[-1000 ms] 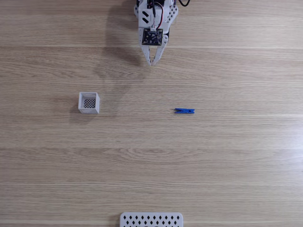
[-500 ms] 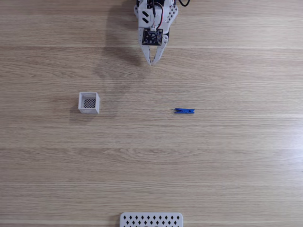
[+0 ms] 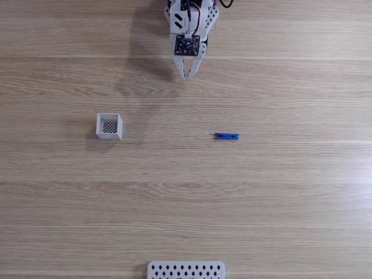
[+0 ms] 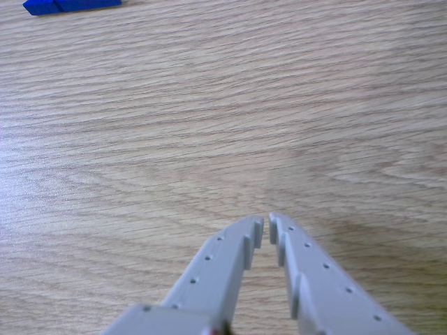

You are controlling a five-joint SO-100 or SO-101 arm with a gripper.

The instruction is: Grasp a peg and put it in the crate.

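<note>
A slim bright-blue peg [image 3: 226,136] lies flat on the wooden table, right of centre in the fixed view; its end shows at the top left of the other view as the peg [image 4: 70,5]. The small white crate [image 3: 109,126] with a dark mesh bottom stands to the left, with nothing in it. My white gripper [image 3: 186,77] hangs near the top edge, well above both and apart from them. In the other view the gripper [image 4: 266,230] has its fingertips nearly touching, shut on nothing.
A wide white panel with diamond-shaped holes [image 3: 185,270] sits at the bottom edge of the fixed view. Bare wooden table [image 3: 261,203] spreads between the peg, the crate and the panel.
</note>
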